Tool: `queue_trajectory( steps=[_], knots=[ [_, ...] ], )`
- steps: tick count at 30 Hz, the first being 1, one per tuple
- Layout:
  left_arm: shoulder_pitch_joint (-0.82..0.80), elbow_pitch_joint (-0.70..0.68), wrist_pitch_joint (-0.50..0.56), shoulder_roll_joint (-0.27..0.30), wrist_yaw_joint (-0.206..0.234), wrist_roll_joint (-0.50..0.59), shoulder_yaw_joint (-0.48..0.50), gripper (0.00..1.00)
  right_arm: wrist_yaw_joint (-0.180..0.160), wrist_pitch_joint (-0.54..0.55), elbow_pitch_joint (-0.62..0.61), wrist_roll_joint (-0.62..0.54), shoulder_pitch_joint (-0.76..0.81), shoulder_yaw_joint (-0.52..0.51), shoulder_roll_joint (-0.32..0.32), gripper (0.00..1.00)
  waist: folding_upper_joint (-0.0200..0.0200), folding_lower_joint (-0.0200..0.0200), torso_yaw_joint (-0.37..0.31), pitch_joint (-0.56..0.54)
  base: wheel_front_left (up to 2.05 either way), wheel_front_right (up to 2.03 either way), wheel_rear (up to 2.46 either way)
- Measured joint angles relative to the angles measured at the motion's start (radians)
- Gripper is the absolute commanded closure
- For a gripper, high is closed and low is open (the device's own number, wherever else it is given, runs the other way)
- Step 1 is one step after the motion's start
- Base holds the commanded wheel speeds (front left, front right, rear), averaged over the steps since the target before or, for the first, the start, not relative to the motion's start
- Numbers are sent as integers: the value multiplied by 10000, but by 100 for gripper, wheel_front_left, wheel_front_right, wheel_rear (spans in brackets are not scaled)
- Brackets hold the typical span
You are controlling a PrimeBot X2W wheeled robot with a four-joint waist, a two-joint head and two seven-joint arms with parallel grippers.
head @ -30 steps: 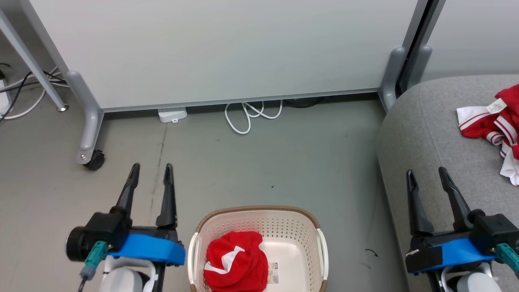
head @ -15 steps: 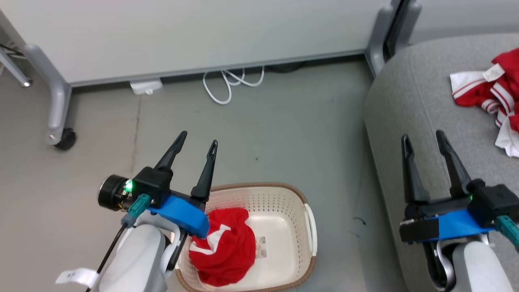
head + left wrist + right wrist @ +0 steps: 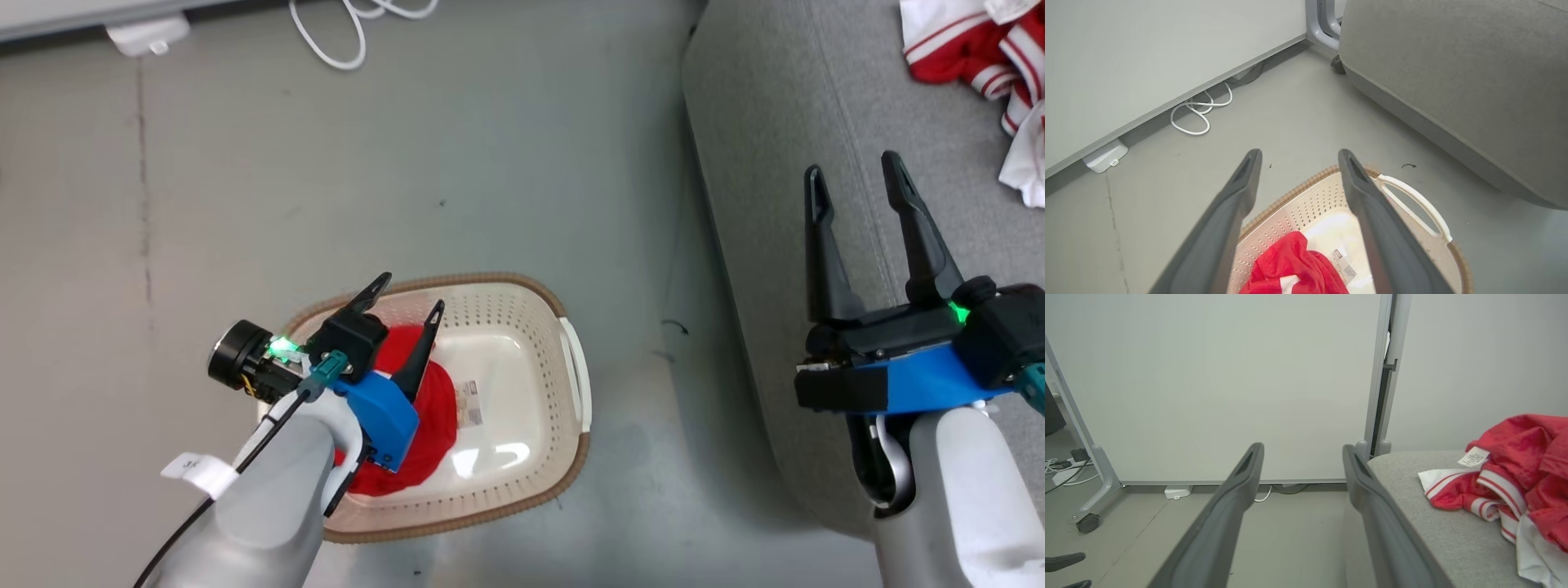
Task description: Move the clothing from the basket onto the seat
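The step in hand looks like the reach for the red garment [image 3: 437, 400], which lies bunched in the left half of the basket [image 3: 498, 282]. The other garment [image 3: 967, 45] is already on the seat [image 3: 775, 122], well right of the basket. The left gripper [image 3: 411, 291] hovers over the basket's left part, fingers spread wide and empty, tips aimed toward the far rim rather than down at the cloth. To do it well, I judge the wrist should tilt down and bring the fingers onto the heap's crest, straddling a thick fold so that closing gathers several layers. A pinch on one loose edge might slip off. It should also keep clear of the walls, since the light basket would likely skid on the smooth grey floor [image 3: 326, 163]. The right gripper [image 3: 851, 165], right of the basket above the seat's edge, is likewise open and holds nothing. The garment is soft, bright red with a white patch, crumpled into a rounded mound. The basket is cream plastic, a rounded rectangle with walls pierced by rows of small holes, a brown woven-looking rim, a white loop handle [image 3: 575, 359] and a label [image 3: 468, 403] on its glossy bottom. The seat is light grey fabric with rounded edges.
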Motion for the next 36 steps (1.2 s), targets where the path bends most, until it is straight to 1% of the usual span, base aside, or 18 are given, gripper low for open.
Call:
queue_trajectory(
  steps=[1, 2, 3, 6, 7, 8, 9, 10, 11, 12, 15, 20, 25, 28, 32, 36],
  knots=[
    [0, 0, 0, 0, 0, 0, 0, 0, 0, 0, 0, 0, 0, 0, 0, 0, 0, 0, 0, 0, 0, 0, 0],
    [-340, 566, 0, 19, 0, -25, -422, 0, 0, 0, -73, 0, -146, 23, 0, 0, 0, 0, -92, 329, 0, 0, 0],
    [-529, 874, 6, 17, 0, -69, -644, 0, 0, -2, -121, 0, -235, 33, 0, 0, 0, -1, -129, 500, 0, 0, 0],
    [-1009, 1597, 46, 23, 0, -163, -1277, 0, 0, -2, -242, -4, -544, 113, 0, 0, 0, 0, -224, 1020, 0, 0, 0],
    [-1009, 1597, 46, 23, 0, -163, -1277, 0, 0, -2, -242, -4, -544, 113, 0, 0, 0, 0, -224, 1020, 0, 0, 0],
    [-1340, 2084, 102, 77, 0, -224, -1661, 0, 0, -2, -391, -6, -784, 196, 0, 0, 0, 0, -282, 1383, 0, 0, 0],
    [-1340, 2084, 102, 77, 0, -224, -1661, 0, 0, -2, -391, -6, -784, 196, 0, 0, 0, 0, -282, 1383, 0, 0, 0],
    [-1495, 2286, 140, 96, 0, -278, -1793, 0, 0, 0, -453, -4, -910, 228, 0, 0, 0, -1, -308, 1565, 0, 0, 0],
    [-1786, 2696, 257, 127, 0, -339, -2130, 0, 0, 0, -587, -6, -1127, 278, 2, 0, 0, 0, -360, 1939, 0, 0, 0],
    [-1786, 2696, 257, 127, 0, -339, -2130, 0, 0, 0, -587, -6, -1127, 278, 2, 0, 0, 0, -360, 1939, 0, 0, 0],
    [-2132, 3350, 702, 161, 0, -426, -2591, 0, 0, 0, -757, -13, -1361, 318, -2, 0, 0, -1, -428, 2484, 0, 0, 0],
    [-2656, 4061, 1285, 230, 0, -410, -3269, 0, 0, 0, -984, -92, -1596, 339, 0, 0, -1, -1, -536, 3305, 0, 0, 0],
    [-3281, 4475, 1962, 418, 0, -253, -3760, 0, 0, 0, -1233, -211, -1713, 247, 0, 0, 0, -1, -644, 4106, 0, 0, 0],
    [-3508, 4544, 2165, 430, 35, -219, -3793, 0, 0, 0, -1306, -267, -1750, 236, 0, 0, -1, -1, -658, 4342, 0, 0, 0],
    [-3786, 4667, 2690, 456, 144, -307, -3808, 0, 0, 0, -1503, -276, -1837, 251, 0, 0, -1, -1, -698, 4881, 0, 0, 0],
    [-4032, 4694, 2859, 491, 234, -249, -3885, 0, 0, 0, -1676, -278, -1887, 240, 0, 0, -1, -1, -766, 5285, 0, 0, 0]
  ],
)
